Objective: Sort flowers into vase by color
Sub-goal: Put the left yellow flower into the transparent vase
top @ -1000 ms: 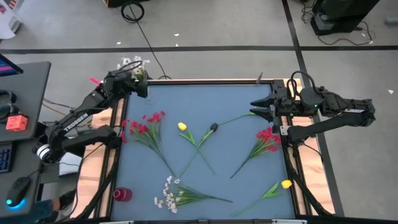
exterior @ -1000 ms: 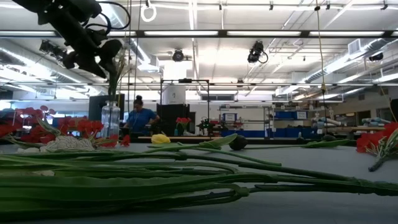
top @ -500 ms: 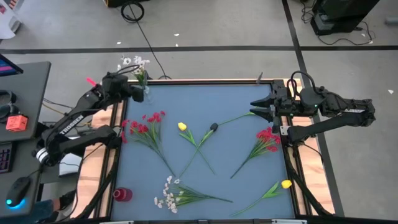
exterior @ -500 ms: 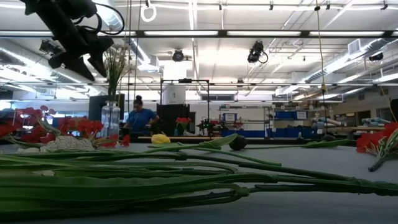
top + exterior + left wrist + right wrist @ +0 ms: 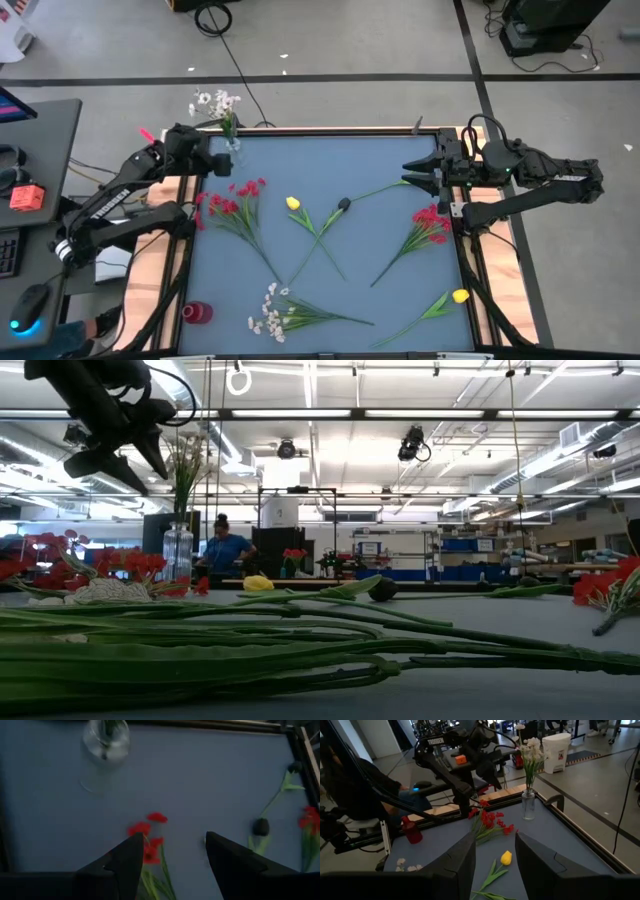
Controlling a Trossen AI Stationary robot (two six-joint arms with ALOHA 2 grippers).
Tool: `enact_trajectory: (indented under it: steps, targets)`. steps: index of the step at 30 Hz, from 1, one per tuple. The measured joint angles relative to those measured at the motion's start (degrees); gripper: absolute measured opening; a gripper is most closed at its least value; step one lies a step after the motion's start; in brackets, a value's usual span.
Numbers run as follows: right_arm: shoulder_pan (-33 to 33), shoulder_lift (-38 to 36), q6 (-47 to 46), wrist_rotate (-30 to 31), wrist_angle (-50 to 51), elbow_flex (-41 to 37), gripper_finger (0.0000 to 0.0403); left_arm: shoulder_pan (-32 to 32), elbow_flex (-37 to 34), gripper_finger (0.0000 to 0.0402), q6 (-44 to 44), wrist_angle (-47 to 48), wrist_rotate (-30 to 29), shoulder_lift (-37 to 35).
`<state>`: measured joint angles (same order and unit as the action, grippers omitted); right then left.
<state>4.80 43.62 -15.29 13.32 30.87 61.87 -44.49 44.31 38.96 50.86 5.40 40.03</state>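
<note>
Backing off from the glass vase, the left tool leaves a white sprig standing in it.
One flower is placed, then, and that tool hangs spread and empty over the desk corner, just beside the vase. Everything else lies flat on the desk: a red bunch near the left arm, another red bunch near the right, a yellow bud crossing stems with a dark bud mid-desk, a second yellow bud and a second white sprig along the near edge. A small red vase stands empty at the near left corner. Over the far right edge the right tool waits, spread, holding nothing.
</note>
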Motion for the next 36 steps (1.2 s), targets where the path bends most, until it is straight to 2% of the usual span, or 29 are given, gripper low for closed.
enact_trajectory:
  steps: [4, 9, 15, 20, 24, 31, 36]
  targets:
    - [0.0, 0.0, 0.0, 0.0, 0.0, 0.0, 0.0147, 6.8, -1.5, 0.0219, 7.3, -0.5, -1.1, 0.0]
    - [0.0, 0.0, 0.0, 0.0, 0.0, 0.0, 0.0147, 17.1, -4.0, 0.0219, 17.9, -1.7, -6.3, 0.0]
    - [0.0, 0.0, 0.0, 0.0, 0.0, 0.0, 0.0147, 28.9, -7.4, 0.0219, 29.1, -9.5, -11.5, 0.9]
    - [0.0, 0.0, 0.0, 0.0, 0.0, 0.0, 0.0147, 37.4, -8.5, 0.0219, 33.4, -14.2, -14.3, 4.9]
    - [0.0, 0.0, 0.0, 0.0, 0.0, 0.0, 0.0147, 41.0, -8.5, 0.0219, 34.0, -18.1, -17.7, 8.2]
    - [0.0, 0.0, 0.0, 0.0, 0.0, 0.0, 0.0147, 42.0, -8.5, 0.0219, 34.6, -20.7, -19.7, 12.7]
    - [0.0, 0.0, 0.0, 0.0, 0.0, 0.0, 0.0147, 47.1, -8.5, 0.0219, 38.8, -22.5, -22.3, 17.0]
